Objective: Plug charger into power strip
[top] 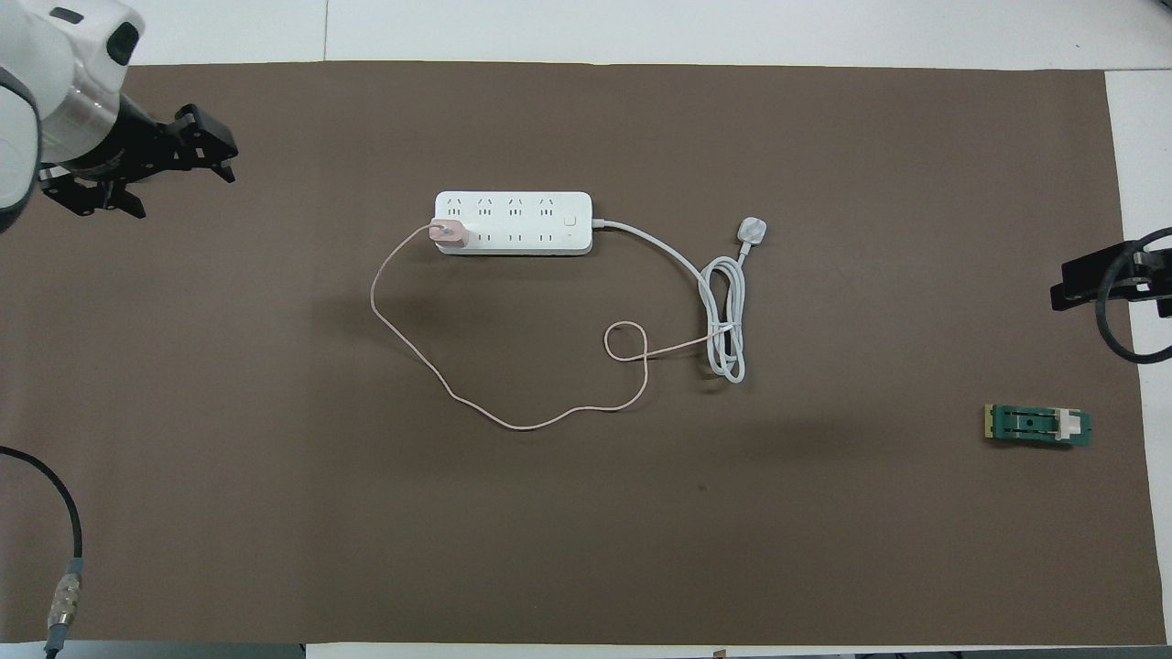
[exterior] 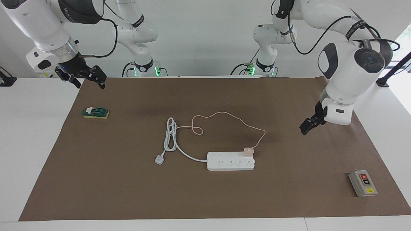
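Observation:
The white power strip lies flat in the middle of the brown mat. The pale-pink charger stands on it, in an outlet at the end toward the left arm, in the row nearer to the robots. Its prongs are hidden. Its thin pink cable loops loosely over the mat. My left gripper is open and empty, up over the mat toward the left arm's end, apart from the charger. My right gripper is open and empty over the mat's edge at the right arm's end.
The strip's thick white cord is coiled beside it and ends in a three-pin plug. A green and yellow block lies toward the right arm's end. A grey switch box lies toward the left arm's end, far from the robots.

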